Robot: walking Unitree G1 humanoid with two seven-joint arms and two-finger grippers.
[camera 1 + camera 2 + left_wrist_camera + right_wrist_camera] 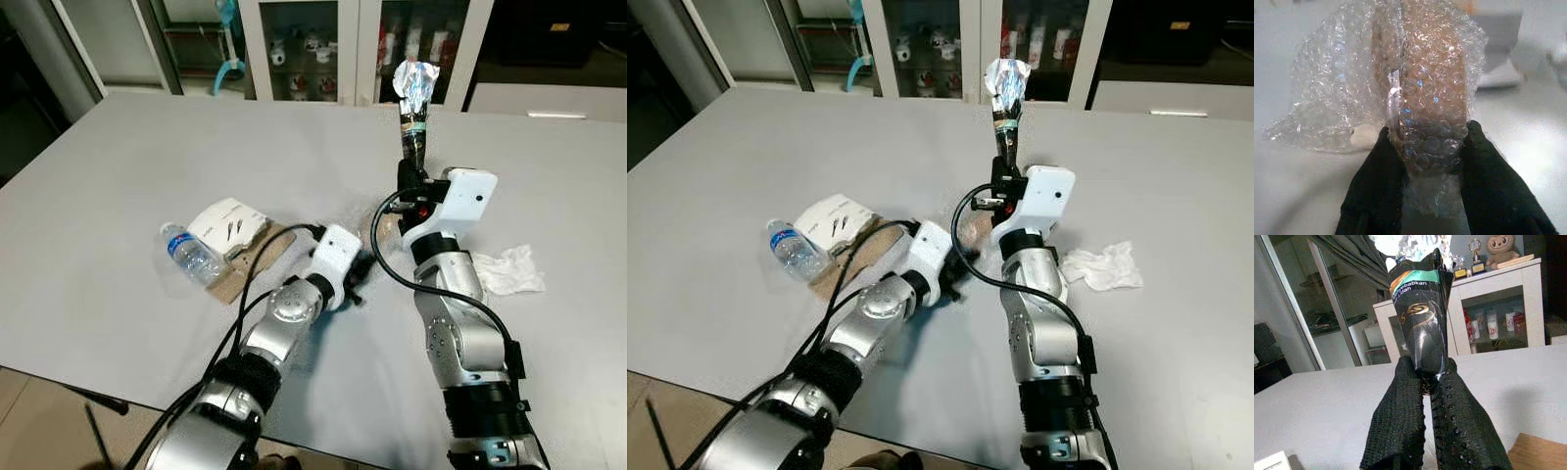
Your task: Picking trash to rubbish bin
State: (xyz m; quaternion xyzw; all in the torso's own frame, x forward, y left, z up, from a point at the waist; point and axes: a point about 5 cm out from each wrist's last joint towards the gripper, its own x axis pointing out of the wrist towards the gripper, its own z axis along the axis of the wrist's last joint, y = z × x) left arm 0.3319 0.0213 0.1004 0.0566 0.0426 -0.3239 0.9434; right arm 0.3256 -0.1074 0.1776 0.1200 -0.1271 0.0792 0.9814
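Wrapper [1421,333] pinched upright in right gripper [1425,382].

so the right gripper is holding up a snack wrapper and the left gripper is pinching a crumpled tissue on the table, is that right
Not quite. The left gripper is pinching bubble wrap, as the left wrist view shows; the crumpled tissue lies untouched on the table beside the right arm. The right gripper does hold up the snack wrapper.

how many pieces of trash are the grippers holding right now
2. The right gripper holds up a dark foil snack wrapper; the left gripper, low at the grey table, pinches a clear bubble wrap piece.
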